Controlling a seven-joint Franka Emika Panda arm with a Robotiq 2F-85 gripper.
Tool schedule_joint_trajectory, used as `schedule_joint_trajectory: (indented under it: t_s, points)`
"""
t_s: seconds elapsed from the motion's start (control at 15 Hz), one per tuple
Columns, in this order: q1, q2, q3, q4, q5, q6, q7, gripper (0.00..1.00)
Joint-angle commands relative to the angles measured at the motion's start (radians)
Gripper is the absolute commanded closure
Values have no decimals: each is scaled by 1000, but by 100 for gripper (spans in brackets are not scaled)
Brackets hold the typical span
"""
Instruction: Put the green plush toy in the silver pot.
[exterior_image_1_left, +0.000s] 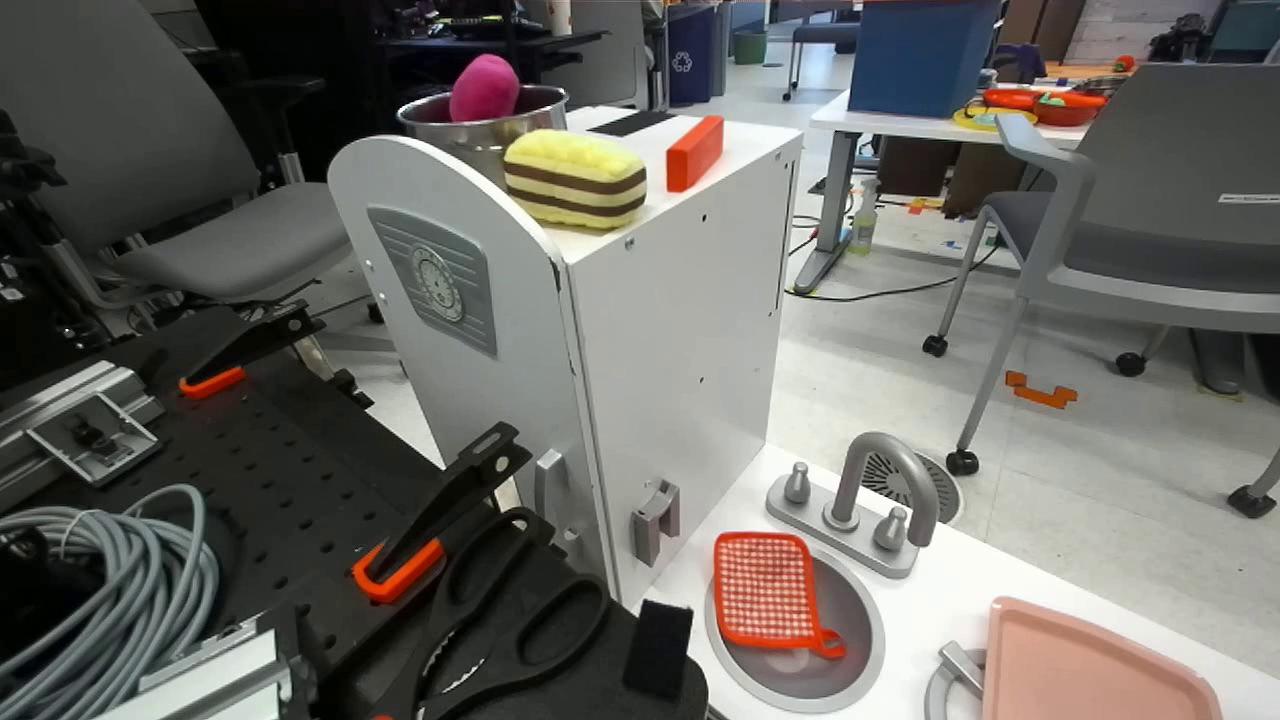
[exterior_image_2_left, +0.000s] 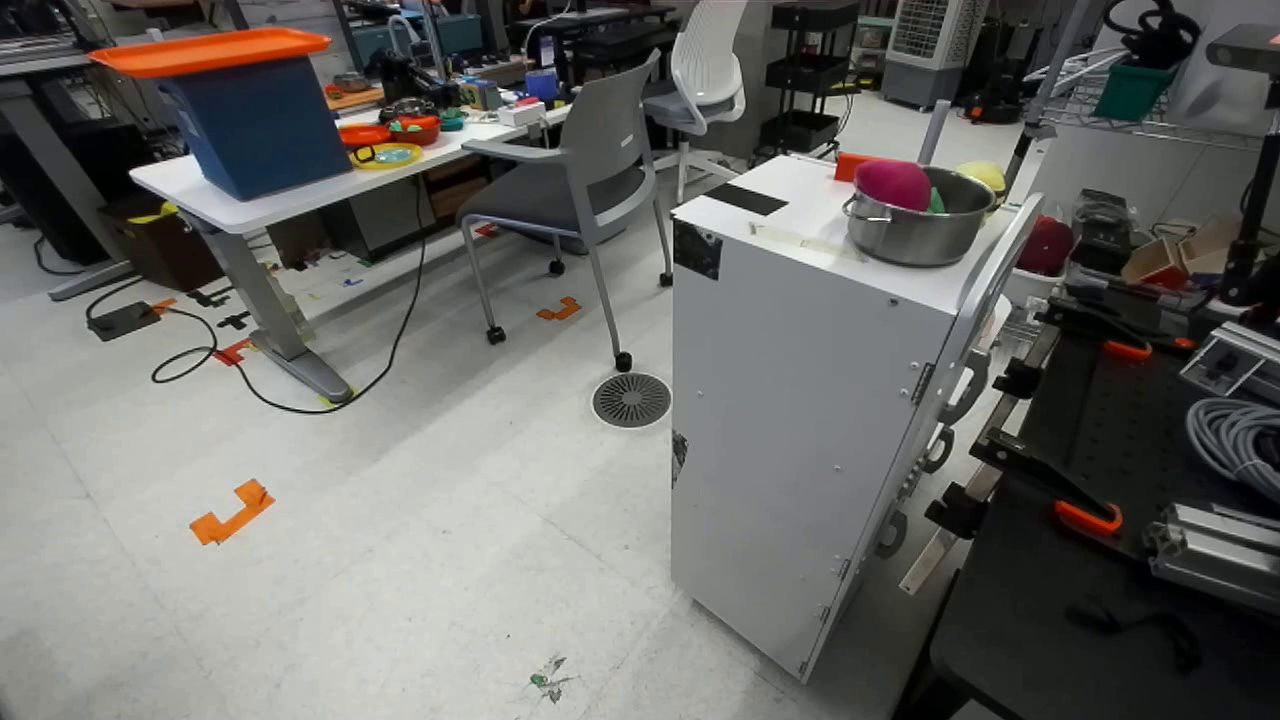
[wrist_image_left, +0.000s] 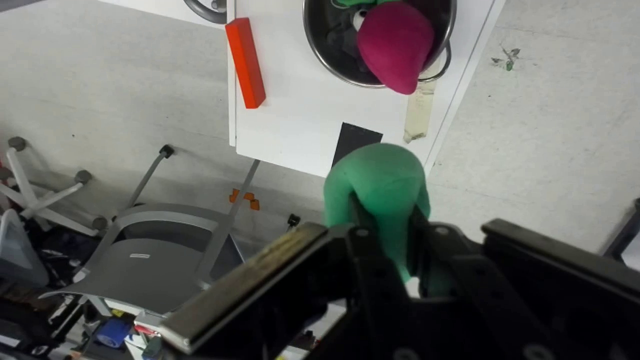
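In the wrist view my gripper (wrist_image_left: 387, 210) is shut on the green plush toy (wrist_image_left: 377, 167), whose soft body bulges around both fingers. Neither of them shows in the exterior views. The silver pot (exterior_image_2_left: 915, 240) stands on top of the white cabinet. Inside it sits a pink plush ball (wrist_image_left: 395, 45), leaning on the rim and poking above it, beside another green piece (exterior_image_2_left: 936, 202). From the wrist, the held toy appears below the pot (wrist_image_left: 326, 60) in the picture, overlapping the cabinet top's edge and the floor, apart from the pot. Its height cannot be told.
A yellow striped plush block (exterior_image_1_left: 575, 180) lies close beside the pot, with an orange block (exterior_image_1_left: 695, 152) farther along the cabinet top (exterior_image_2_left: 800, 225). The cabinet's curved side panel (exterior_image_1_left: 430, 220) rises by the pot. Lower down is a toy sink (exterior_image_1_left: 860, 660) with a checkered mitt (exterior_image_1_left: 765, 590).
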Motion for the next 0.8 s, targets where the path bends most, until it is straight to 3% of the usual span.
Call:
schedule_joint_trajectory:
  t_s: [0.0, 0.27, 0.73]
  points:
    - [-12, 7, 19, -7, 7, -7, 21, 96]
    - [-4, 60, 11, 6, 58, -16, -8, 96]
    - [-41, 108, 37, 5, -114, -102, 166, 96]
